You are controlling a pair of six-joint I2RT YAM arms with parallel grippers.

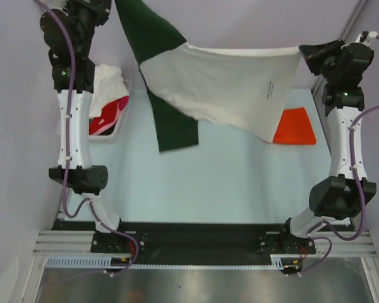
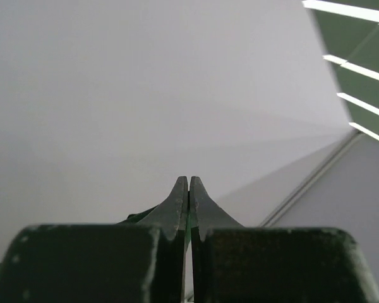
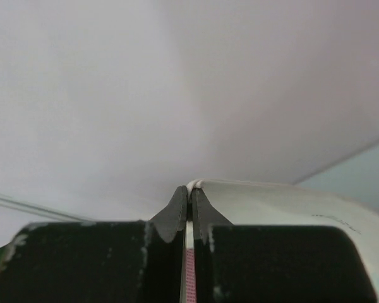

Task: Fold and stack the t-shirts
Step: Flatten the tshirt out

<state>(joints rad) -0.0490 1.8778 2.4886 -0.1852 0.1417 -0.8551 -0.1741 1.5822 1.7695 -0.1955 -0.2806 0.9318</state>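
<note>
While full of white and red shirts (image 1: 107,87), basket (image 1: 112,137) beside left arm (image 1: 72,126).

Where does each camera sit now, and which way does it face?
Top external: above and behind the arms, looking down on the table; both show, stretching the cream and green t-shirt.
Left wrist: wrist-mounted, faces the wall past the left gripper, shut on its green part.
Right wrist: likewise, past the right gripper, shut on its cream edge.
Shared by all: that t-shirt.

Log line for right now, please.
cream shirt: held up between arms | left gripper: shut on green part | right gripper: shut on cream edge | orange shirt: on table
</note>
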